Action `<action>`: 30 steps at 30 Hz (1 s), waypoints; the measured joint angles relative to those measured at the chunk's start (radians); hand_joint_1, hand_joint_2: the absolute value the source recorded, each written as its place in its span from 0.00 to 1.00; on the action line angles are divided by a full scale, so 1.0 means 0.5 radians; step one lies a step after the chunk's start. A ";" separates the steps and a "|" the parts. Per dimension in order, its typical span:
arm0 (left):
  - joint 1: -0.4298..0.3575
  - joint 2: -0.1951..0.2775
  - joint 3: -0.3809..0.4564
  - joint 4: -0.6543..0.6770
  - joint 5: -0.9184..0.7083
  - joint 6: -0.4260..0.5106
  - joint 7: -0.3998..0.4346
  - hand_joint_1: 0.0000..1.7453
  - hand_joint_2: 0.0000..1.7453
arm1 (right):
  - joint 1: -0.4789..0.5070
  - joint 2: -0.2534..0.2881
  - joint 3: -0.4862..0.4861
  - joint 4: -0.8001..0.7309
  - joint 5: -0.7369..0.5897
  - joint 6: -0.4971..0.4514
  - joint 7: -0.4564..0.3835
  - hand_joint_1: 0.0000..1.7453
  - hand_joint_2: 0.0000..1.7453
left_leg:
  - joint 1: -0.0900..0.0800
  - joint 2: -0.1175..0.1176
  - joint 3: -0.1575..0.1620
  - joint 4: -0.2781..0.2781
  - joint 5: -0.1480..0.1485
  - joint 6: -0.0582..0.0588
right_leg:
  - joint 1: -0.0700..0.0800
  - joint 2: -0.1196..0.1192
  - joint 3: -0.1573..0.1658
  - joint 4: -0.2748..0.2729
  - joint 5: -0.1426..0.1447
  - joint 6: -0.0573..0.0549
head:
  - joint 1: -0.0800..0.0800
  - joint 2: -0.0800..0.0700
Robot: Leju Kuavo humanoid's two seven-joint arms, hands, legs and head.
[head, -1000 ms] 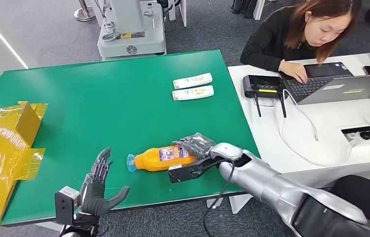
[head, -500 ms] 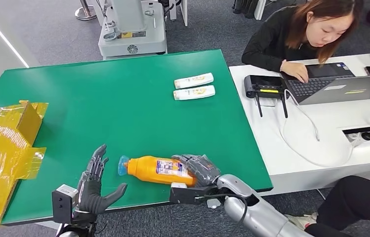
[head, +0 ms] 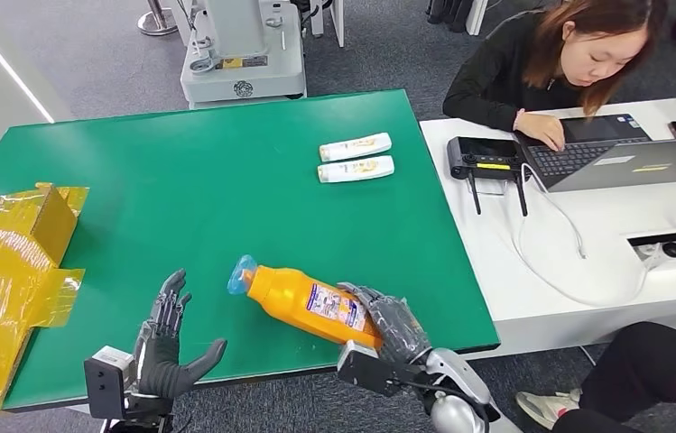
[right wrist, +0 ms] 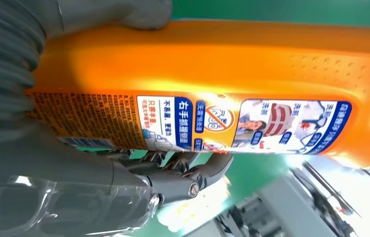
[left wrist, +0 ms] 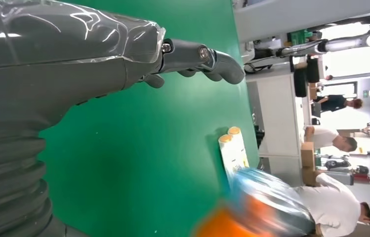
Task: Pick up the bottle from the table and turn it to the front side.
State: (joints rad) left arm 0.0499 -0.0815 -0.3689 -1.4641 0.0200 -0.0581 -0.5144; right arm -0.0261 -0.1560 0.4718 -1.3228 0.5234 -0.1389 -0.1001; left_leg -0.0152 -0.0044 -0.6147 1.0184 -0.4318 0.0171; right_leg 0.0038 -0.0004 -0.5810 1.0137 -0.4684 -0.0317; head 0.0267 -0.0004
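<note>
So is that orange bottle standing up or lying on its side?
Neither: the orange bottle is tilted, blue cap end raised, its base gripped by the right hand.

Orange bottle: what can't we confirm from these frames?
- Orange bottle base, head view: wrapped by the right hand, so the grip contact is hidden.
- Its underside, head view: faces away, so whether it has cleared the green table is unclear.
- Bottle, left wrist view: motion-blurred, cut by the picture's edge.
- Label small print, right wrist view: too small to read; cap outside the picture.
</note>
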 joint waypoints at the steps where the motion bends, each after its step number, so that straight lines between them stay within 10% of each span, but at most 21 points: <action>1: 0.001 -0.001 0.000 0.000 0.003 -0.009 0.002 0.00 1.00 | 0.029 0.020 -0.032 -0.032 -0.083 -0.003 -0.039 1.00 1.00 | 0.000 0.000 0.000 0.000 0.000 0.000 | 0.000 0.000 0.000 0.000 0.000 0.000 | 0.000 0.000; 14: -0.036 0.001 0.000 0.003 0.113 -0.206 -0.007 0.00 1.00 | 0.085 0.232 -0.278 -0.081 -0.640 0.073 -0.314 1.00 1.00 | 0.000 0.001 0.000 0.000 0.001 0.000 | 0.000 0.001 0.000 0.000 0.000 -0.001 | 0.000 0.000; 30: -0.724 0.056 0.005 0.298 0.848 -0.794 0.524 0.00 1.00 | -0.792 0.369 -0.281 0.661 -0.588 0.053 -0.475 1.00 1.00 | 0.000 0.001 -0.003 0.000 0.016 -0.002 | 0.001 0.001 -0.004 0.002 0.013 -0.002 | 0.000 0.000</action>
State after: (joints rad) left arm -0.3120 -0.0535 -0.3666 -1.3150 0.4441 -0.4552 -0.2526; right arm -0.4221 0.0287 0.3314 -0.9923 0.2297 -0.1126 -0.3376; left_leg -0.0149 -0.0041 -0.6160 1.0185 -0.4240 0.0159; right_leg 0.0042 -0.0001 -0.5829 1.0146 -0.4618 -0.0327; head 0.0267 -0.0004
